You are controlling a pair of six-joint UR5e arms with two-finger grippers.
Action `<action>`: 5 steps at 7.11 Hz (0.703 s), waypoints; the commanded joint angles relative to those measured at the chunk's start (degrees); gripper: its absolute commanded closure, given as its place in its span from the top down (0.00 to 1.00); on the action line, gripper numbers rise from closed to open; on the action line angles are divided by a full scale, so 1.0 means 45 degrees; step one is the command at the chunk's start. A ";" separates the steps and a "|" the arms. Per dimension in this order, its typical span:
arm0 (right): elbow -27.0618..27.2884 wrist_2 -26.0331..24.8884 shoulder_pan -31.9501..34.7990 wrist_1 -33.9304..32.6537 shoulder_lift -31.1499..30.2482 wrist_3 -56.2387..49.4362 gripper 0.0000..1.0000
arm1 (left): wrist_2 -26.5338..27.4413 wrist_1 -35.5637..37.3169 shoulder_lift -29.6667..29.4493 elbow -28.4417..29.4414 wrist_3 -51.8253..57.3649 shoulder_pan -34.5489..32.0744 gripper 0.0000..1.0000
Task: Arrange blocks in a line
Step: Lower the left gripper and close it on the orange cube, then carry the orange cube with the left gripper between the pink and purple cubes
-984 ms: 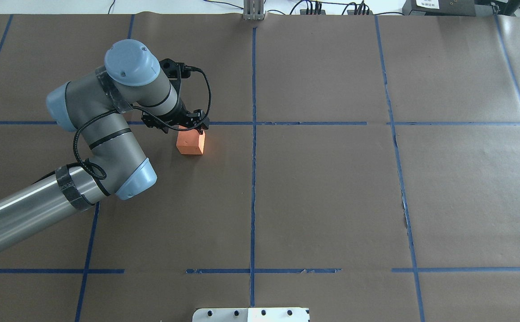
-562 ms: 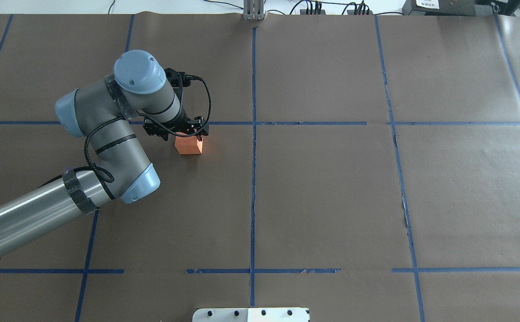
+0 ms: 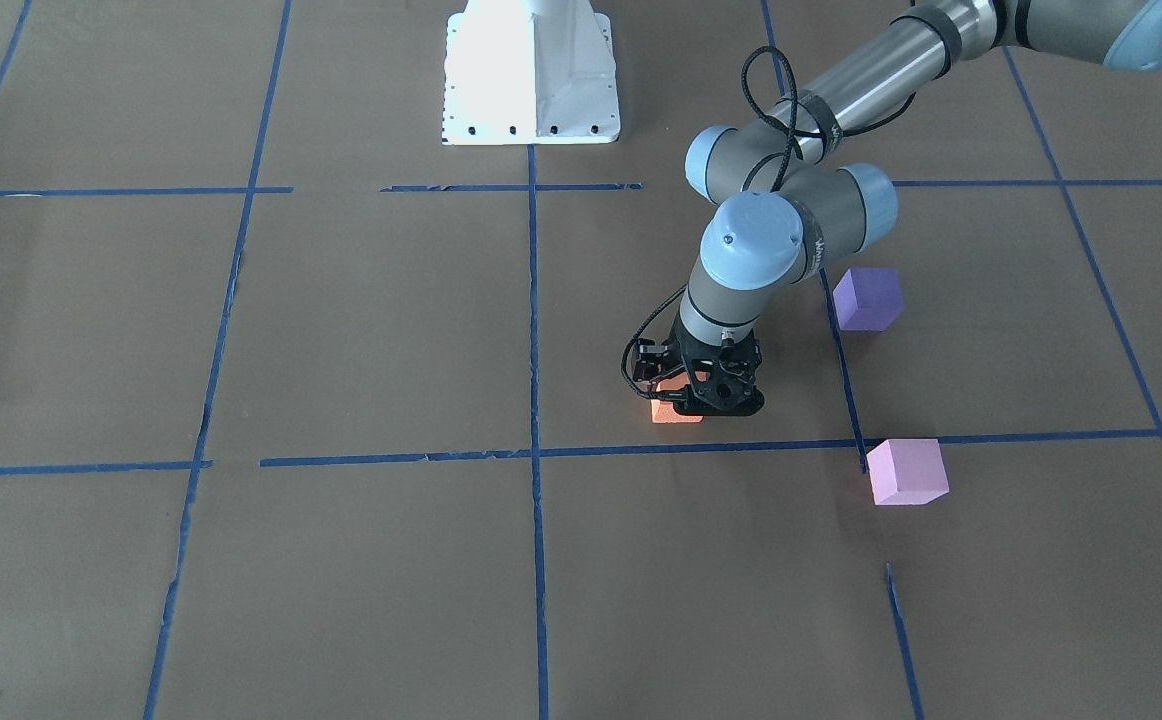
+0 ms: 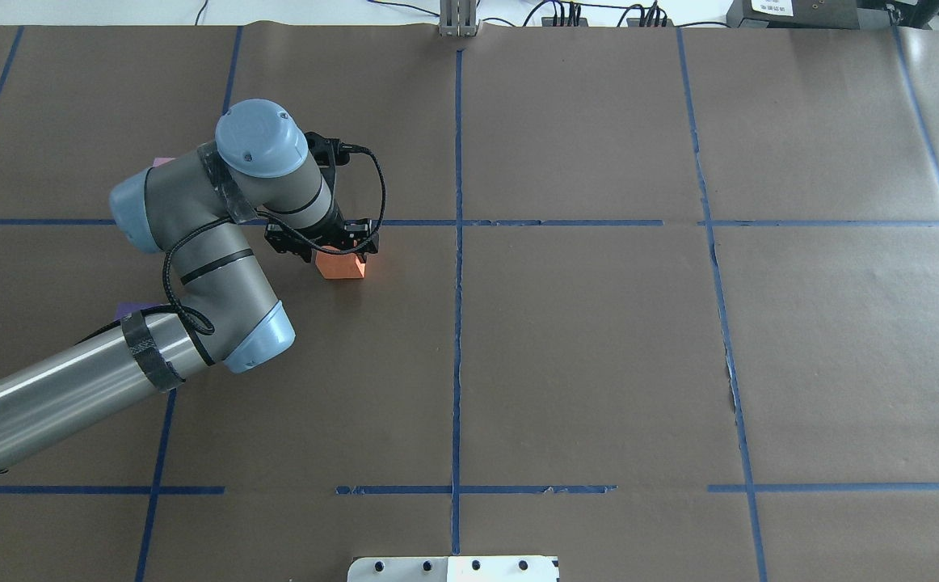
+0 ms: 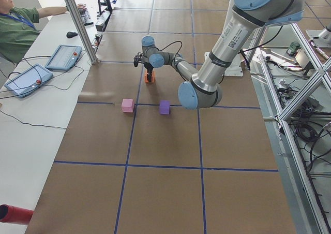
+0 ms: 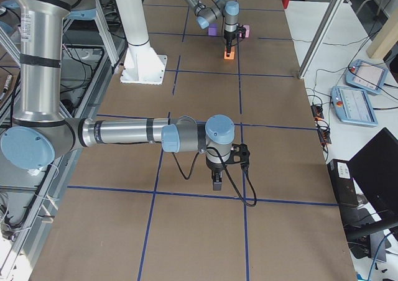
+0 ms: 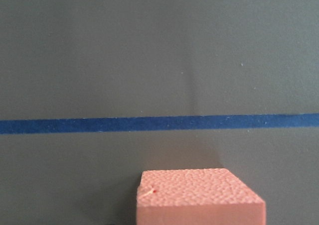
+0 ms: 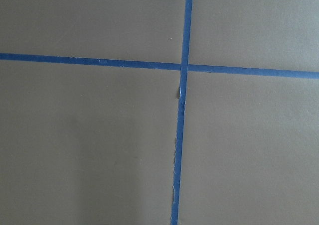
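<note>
**Three blocks, one about to be gripped**

One orange block (image 3: 669,412) sits between the left gripper's open fingers, on the table (image 3: 341,330) beside a blue tape line (image 7: 159,124). In the front-facing view the purple block (image 3: 868,298) lies at its 2 o'clock and the pink block (image 3: 906,471) at 4 o'clock. The gripper should close on the orange block, grip it firmly, then lift it. The cube is matte, pebbled foam, nicked at one top corner. Whether the right gripper (image 6: 216,183) is open cannot be told.

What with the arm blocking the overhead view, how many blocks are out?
3: the orange block at the left gripper, the purple block beside that arm, the pink block farther out by a tape crossing. No others show.
</note>
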 commanded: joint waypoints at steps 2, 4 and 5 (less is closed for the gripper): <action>-0.0008 -0.0004 0.0000 0.0000 0.0000 0.0000 1.00 | -0.1124 0.0150 0.0238 -0.0127 0.0250 -0.0762 0.03; -0.0009 0.0015 0.0000 0.0000 0.0000 0.0000 1.00 | -0.1830 0.0287 0.1891 -0.1004 0.0817 -0.1855 0.07; -0.0009 -0.0004 0.0000 0.0000 0.0000 0.0000 1.00 | -0.1851 0.0307 0.2402 -0.1065 0.1688 -0.2383 0.07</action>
